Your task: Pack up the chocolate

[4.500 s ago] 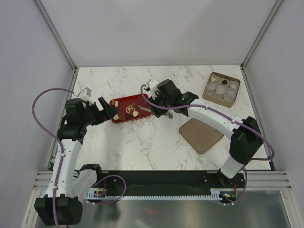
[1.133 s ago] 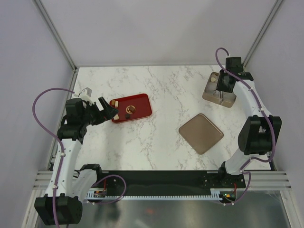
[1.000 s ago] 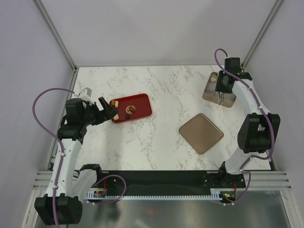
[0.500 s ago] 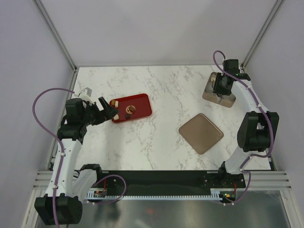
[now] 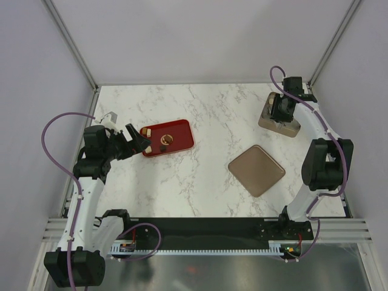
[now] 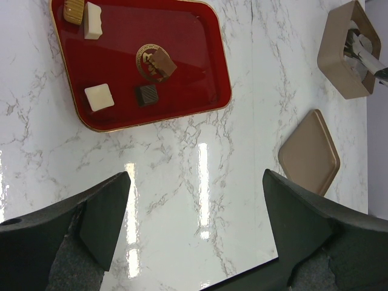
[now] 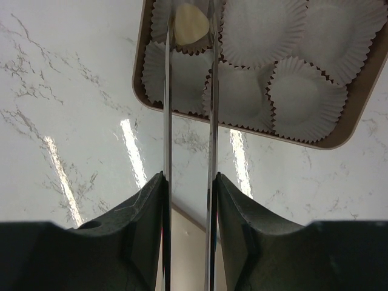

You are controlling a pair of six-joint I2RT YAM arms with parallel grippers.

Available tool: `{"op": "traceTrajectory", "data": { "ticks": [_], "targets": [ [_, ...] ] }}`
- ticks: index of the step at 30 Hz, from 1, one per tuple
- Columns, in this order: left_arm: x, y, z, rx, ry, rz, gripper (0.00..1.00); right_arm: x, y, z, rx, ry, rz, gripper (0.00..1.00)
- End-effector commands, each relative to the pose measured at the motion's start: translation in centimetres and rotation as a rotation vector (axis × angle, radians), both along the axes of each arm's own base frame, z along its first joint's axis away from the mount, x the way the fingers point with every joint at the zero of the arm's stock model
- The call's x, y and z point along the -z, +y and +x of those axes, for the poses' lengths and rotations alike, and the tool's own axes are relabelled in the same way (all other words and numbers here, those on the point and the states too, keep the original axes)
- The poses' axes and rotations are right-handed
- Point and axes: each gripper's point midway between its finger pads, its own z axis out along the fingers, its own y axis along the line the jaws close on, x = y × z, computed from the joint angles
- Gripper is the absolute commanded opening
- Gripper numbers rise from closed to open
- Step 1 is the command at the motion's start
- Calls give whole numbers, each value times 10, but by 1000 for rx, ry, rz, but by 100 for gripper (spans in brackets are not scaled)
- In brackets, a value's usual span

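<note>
Our right pincer [image 7: 190, 13] hangs over the beige box [image 7: 141, 48] at the far right corner of the marble desk [image 5: 206, 109]. Its two thin blades point down into a corner compartment. A cream chocolate piece [image 7: 189, 25] sits there in a pleated paper cup, right between the blades. We cannot tell whether the blades pinch it or merely flank it. More white paper cups [image 7: 257, 30] line the rest of the box that the wrist view shows.

Our left pincer [image 6: 193, 182] is released, its jaws spread wide with nothing between them. It hovers above the desk just beside the left end of the red tray [image 6: 194, 60].

On that tray we see five chocolate pieces:
- a white square [image 6: 99, 97], with a dark square [image 6: 146, 94] just beside it;
- a brown piece [image 6: 160, 62] lying on a round gold emblem near the middle;
- a second white piece [image 6: 93, 12] and a tan piece [image 6: 74, 9] close together in one corner.

The flat brown lid [image 5: 256, 170] lies on the desk, well apart from both tray and box and nearer the arm bases.
</note>
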Motion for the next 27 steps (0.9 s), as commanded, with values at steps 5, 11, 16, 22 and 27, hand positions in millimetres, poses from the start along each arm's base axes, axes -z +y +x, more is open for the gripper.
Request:
{"op": "traceTrajectory", "data": {
  "ticks": [5, 11, 16, 22, 27],
  "targets": [
    [-10, -3, 4, 38, -55, 8, 98, -23, -2, 23, -3, -91, -19, 45],
    [-10, -2, 4, 37, -53, 8, 98, -29, -1, 28, -4, -112, -22, 45],
    [-10, -2, 4, 36, -53, 10, 98, -23, -3, 29, -2, -102, -39, 46],
    [-9, -2, 5, 34, -49, 10, 98, -22, -8, 33, 3, -103, -69, 50],
    [-10, -2, 4, 36, -54, 11, 98, -37, -8, 37, -2, -138, -71, 52]
  ]
}}
